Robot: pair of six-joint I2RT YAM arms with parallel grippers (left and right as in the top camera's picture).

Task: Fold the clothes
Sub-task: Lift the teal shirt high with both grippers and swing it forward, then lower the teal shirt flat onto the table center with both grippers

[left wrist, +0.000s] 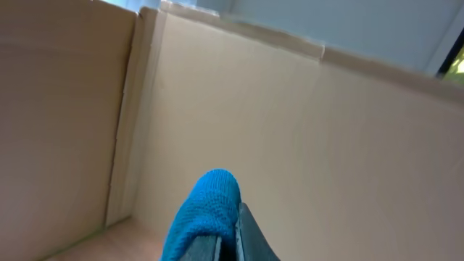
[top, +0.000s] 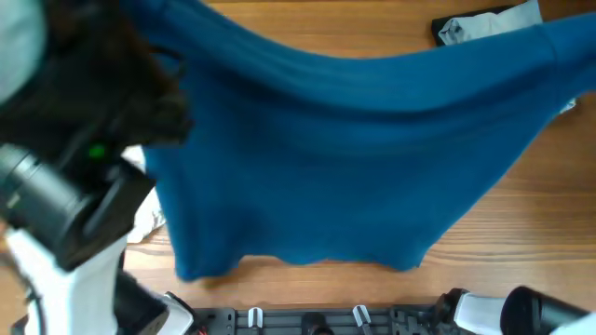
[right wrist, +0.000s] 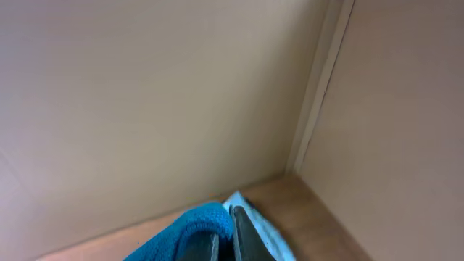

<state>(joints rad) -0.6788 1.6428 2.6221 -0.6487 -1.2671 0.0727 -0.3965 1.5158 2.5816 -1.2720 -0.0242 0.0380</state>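
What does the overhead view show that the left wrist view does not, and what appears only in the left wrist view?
Only the overhead view shows the blue T-shirt across its whole width, stretched wide over the wooden table. It also shows a white cloth beside the shirt and a dark item near the far edge. Only the left wrist view shows the left gripper shut on a bunched fold of the shirt, with a beige panel wall behind it. Both views show the same blue fabric.
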